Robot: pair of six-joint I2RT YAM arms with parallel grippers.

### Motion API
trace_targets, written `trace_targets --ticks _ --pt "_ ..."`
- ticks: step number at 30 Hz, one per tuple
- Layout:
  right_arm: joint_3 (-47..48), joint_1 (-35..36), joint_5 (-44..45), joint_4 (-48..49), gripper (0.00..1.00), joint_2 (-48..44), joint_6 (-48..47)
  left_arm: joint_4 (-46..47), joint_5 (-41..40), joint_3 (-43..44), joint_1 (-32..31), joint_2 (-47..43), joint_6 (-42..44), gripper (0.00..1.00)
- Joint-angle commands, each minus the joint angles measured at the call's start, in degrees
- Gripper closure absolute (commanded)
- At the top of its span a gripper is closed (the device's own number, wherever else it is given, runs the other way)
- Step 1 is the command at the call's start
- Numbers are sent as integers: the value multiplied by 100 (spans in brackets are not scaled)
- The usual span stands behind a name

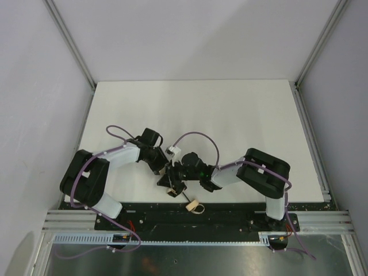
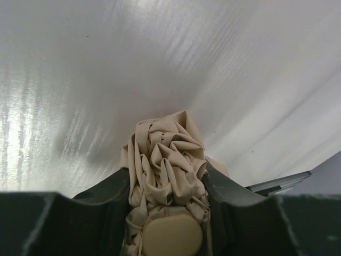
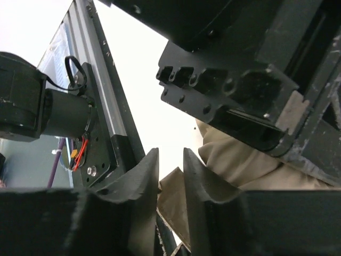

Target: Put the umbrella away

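Umbrella [image 2: 165,144] fabric, beige and crumpled, sits clamped between the fingers of the left claw [image 2: 166,178]; the right claw [image 3: 170,160] stands just beside it, jaws narrow, grip unclear. Its wooden handle [image 1: 192,205] lies at the white counter [image 1: 230,115] near edge, pale walls [image 1: 34,86] around

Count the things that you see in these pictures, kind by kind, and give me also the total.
umbrella: 1
robot arms: 2, the left arm and the right arm
table: 1
Total: 4
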Motion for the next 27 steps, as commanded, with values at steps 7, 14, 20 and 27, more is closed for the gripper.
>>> trace_targets --ticks 7,14,20,27 --pt "123 92 941 -936 88 1065 -2 -435 692 161 126 -352 -143 100" --pt "202 640 3926 -1957 100 824 -592 -545 931 246 301 -462 -374 100" --pt "369 1354 5320 -2146 100 629 -2420 -1500 904 807 456 202 450 100" --pt "288 1867 6870 -1084 100 1017 -4590 -1914 835 1108 461 307 760 100"
